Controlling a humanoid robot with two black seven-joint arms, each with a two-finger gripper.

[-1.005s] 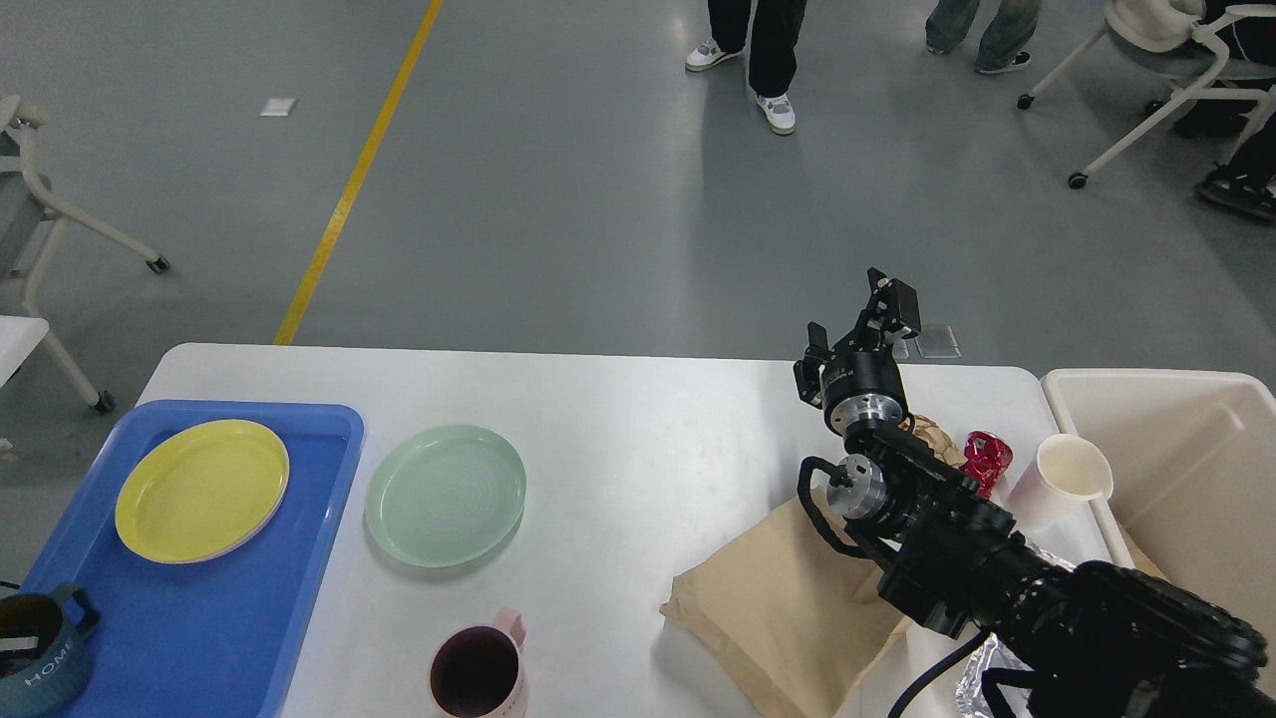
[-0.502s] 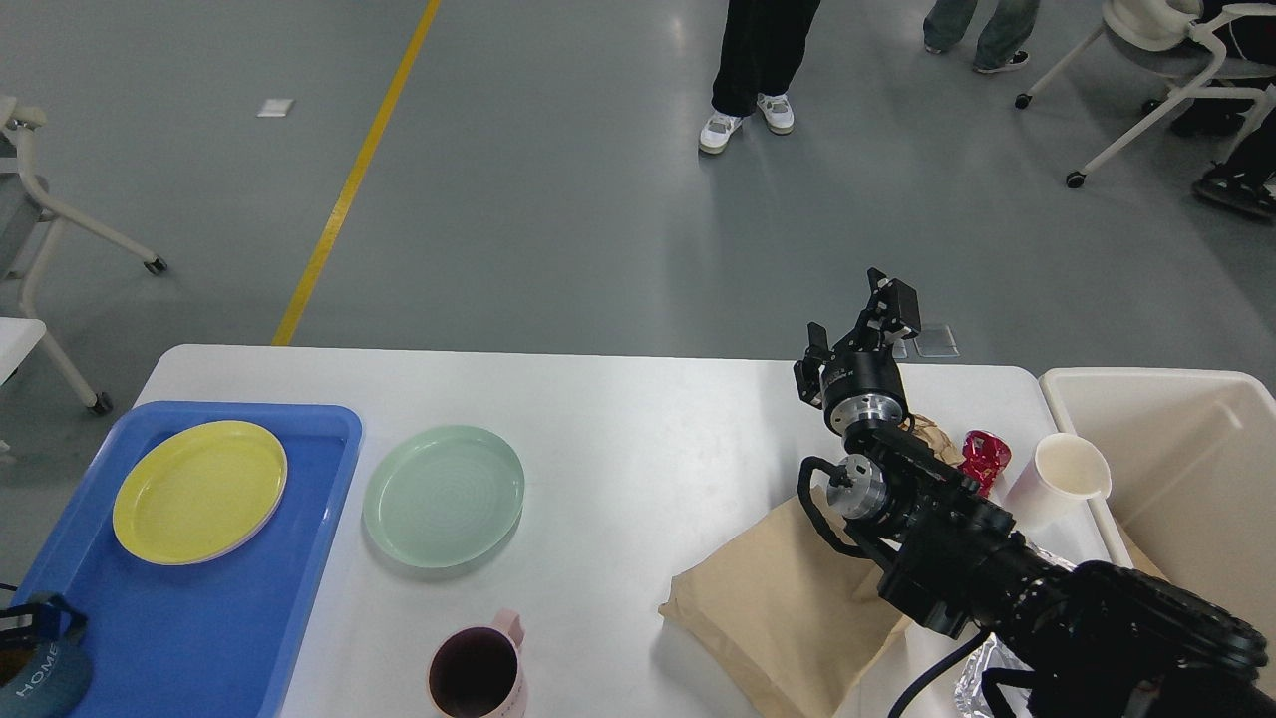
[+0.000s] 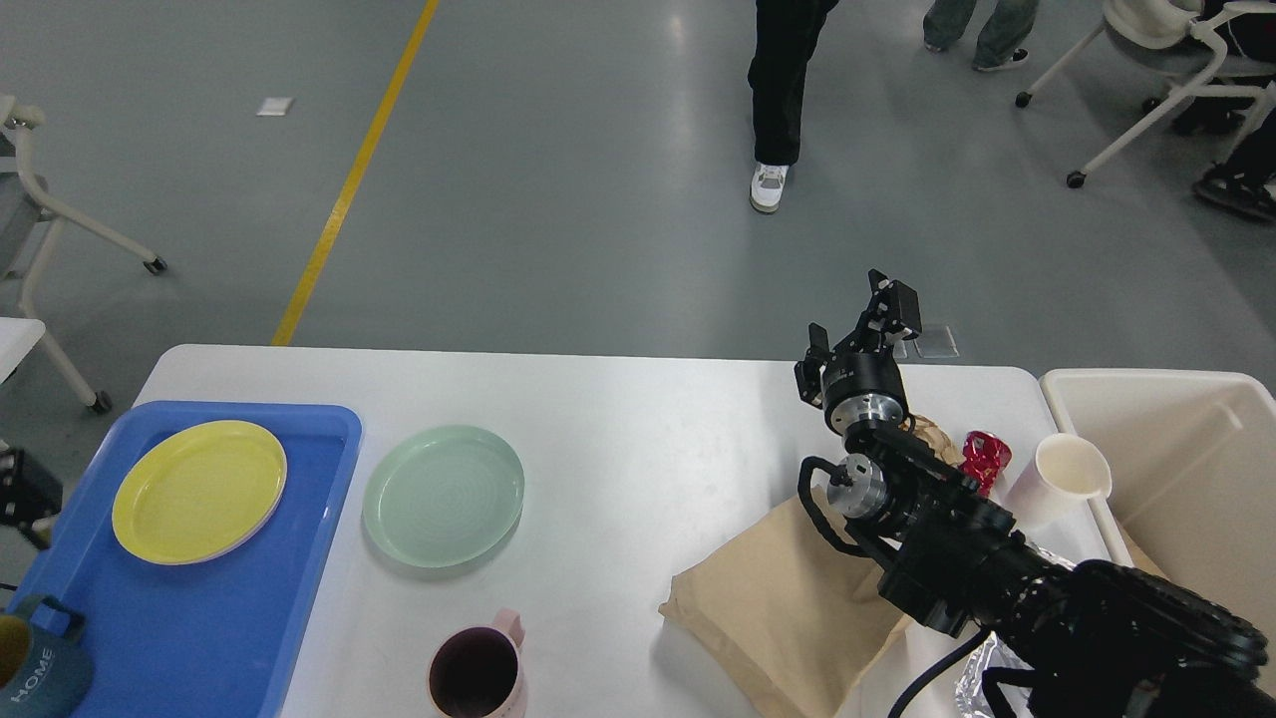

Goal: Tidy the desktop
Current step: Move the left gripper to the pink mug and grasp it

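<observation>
The white desktop (image 3: 638, 449) fills the lower view. A blue tray (image 3: 199, 618) at its left holds a yellow plate (image 3: 199, 491) and a dark blue "HOME" mug (image 3: 35, 673) at its front left corner. A green plate (image 3: 444, 496) and a pink mug (image 3: 478, 673) sit on the desktop beside the tray. A brown paper bag (image 3: 788, 598), a red wrapper (image 3: 985, 457) and a white paper cup (image 3: 1067, 474) lie at the right. My right gripper (image 3: 862, 324) is open and empty above the back right. My left gripper (image 3: 20, 494) shows only as a dark part at the left edge.
A cream bin (image 3: 1186, 449) stands off the desktop's right end. Crumpled foil (image 3: 982, 683) lies under my right arm at the front right. Crumpled brown paper (image 3: 932, 434) lies by the red wrapper. People and wheeled chairs stand on the grey floor beyond.
The blue mug has settled on the tray's front left corner, and my left gripper now shows higher at the left edge, apart from it. My right arm has not moved.
</observation>
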